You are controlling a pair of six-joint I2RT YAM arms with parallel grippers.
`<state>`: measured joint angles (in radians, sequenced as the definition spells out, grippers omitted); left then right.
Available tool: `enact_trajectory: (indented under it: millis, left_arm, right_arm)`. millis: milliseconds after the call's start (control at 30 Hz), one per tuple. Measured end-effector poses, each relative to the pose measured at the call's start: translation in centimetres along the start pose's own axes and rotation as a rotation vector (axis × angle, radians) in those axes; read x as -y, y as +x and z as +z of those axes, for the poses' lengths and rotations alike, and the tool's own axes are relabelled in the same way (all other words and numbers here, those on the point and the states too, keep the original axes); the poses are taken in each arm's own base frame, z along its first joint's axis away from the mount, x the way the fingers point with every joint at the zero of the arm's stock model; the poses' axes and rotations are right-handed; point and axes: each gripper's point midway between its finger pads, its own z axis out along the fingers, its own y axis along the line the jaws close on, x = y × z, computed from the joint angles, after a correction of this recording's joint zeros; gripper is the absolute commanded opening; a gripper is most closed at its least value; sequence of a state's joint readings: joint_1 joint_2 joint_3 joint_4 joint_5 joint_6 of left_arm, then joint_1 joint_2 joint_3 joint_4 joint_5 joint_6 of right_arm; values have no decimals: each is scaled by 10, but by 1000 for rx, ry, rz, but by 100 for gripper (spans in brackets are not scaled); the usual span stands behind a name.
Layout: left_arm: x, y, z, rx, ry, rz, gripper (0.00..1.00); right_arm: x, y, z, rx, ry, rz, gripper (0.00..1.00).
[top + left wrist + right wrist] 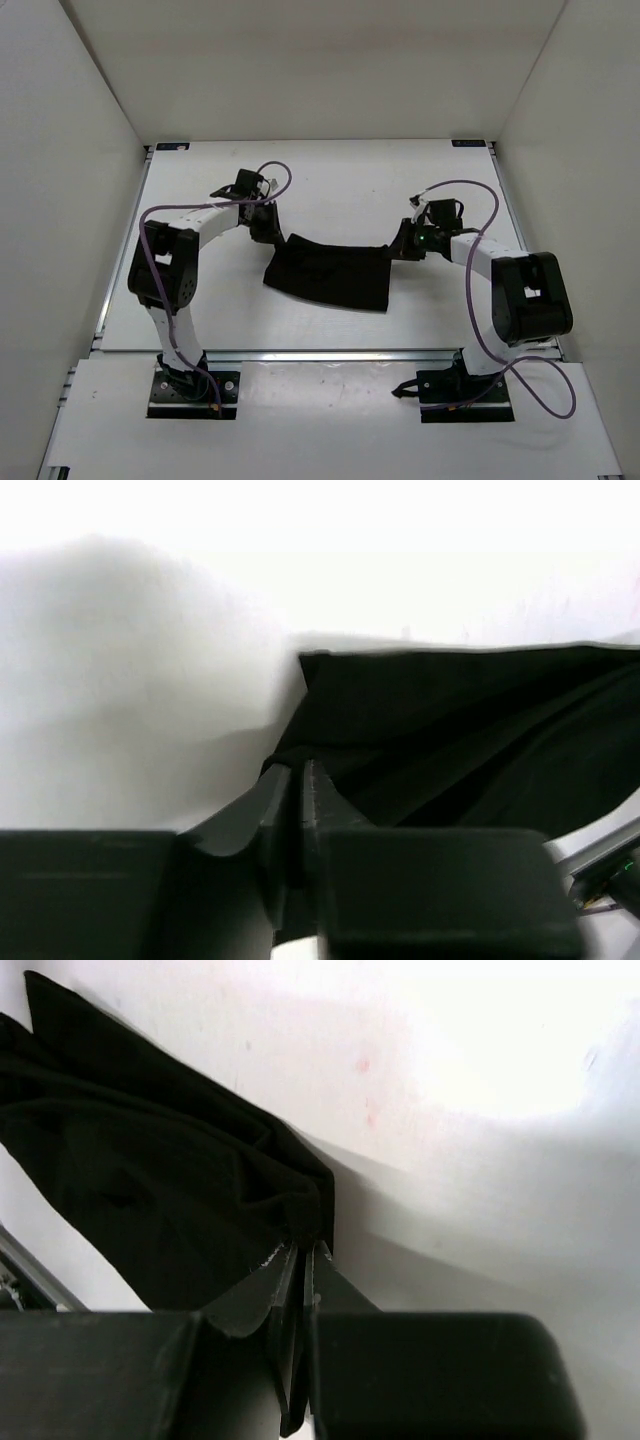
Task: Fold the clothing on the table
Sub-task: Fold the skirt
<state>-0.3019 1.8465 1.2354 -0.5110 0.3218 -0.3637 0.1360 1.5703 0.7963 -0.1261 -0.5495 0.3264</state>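
Note:
The black clothing (330, 272) lies spread in a wide band across the middle of the white table (340, 190), its far edge stretched between the two grippers. My left gripper (270, 232) is at the garment's far left corner. In the left wrist view its jaws (298, 767) stand almost together, pinching the corner of the clothing (470, 730). My right gripper (397, 245) is at the far right corner. In the right wrist view it (304, 1248) is shut on a bunched fold of the clothing (150, 1180).
White walls enclose the table on three sides. An aluminium rail (330, 354) runs along the near edge, in front of both arm bases. Small black brackets (172, 147) (468, 143) mark the far corners. Purple cables loop above each arm.

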Motion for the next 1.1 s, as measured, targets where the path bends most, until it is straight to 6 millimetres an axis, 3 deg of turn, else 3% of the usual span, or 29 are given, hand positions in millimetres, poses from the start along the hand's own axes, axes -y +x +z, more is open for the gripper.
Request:
enact_trajectory:
  millis: [33, 100, 133, 167, 267, 333, 433, 500, 567, 667, 767, 867, 967, 1100]
  left_arm:
    - [-1, -5, 4, 0, -1, -2, 30]
    - [-3, -20, 9, 15, 0, -4, 83]
    - [-3, -29, 9, 28, 3, -8, 98]
    - [-2, -37, 10, 41, 6, -6, 99]
    - [-1, -56, 6, 81, 11, -11, 99]
    - [-2, -65, 1, 108, 15, -10, 98]
    - [0, -69, -10, 143, 22, 0, 97]
    - [4, -65, -21, 163, 21, 21, 89]
    - [12, -56, -34, 186, 5, 64, 72]
    - [37, -40, -51, 204, 37, 128, 25]
    - [62, -18, -58, 198, 120, 173, 4]
    - [70, 5, -46, 153, 177, 167, 0]
    - [68, 17, -26, 104, 199, 133, 0]
    - [52, 2, -4, 113, 212, 41, 3]
  right_arm:
    - [0, -5, 1, 8, 1, -3, 0]
    - [1, -16, 1, 30, 0, -7, 9]
    - [2, -22, 0, 44, -1, -7, 25]
    - [4, -28, -1, 55, 1, -1, 42]
    - [10, -42, -7, 87, 8, -3, 76]
    - [13, -48, -10, 102, 18, -3, 87]
    - [14, -48, -14, 105, 37, -3, 89]
    - [10, -47, -18, 110, 40, -13, 83]
    - [2, -46, -22, 121, 37, -28, 74]
    - [-9, -27, -24, 104, 24, -42, 59]
    - [-12, 5, -19, 49, 23, -25, 54]
    - [-10, 33, -14, -5, 32, 4, 44]
    - [-7, 41, -13, -15, 39, 37, 39]
    - [-12, 35, -15, 19, 26, 38, 40]
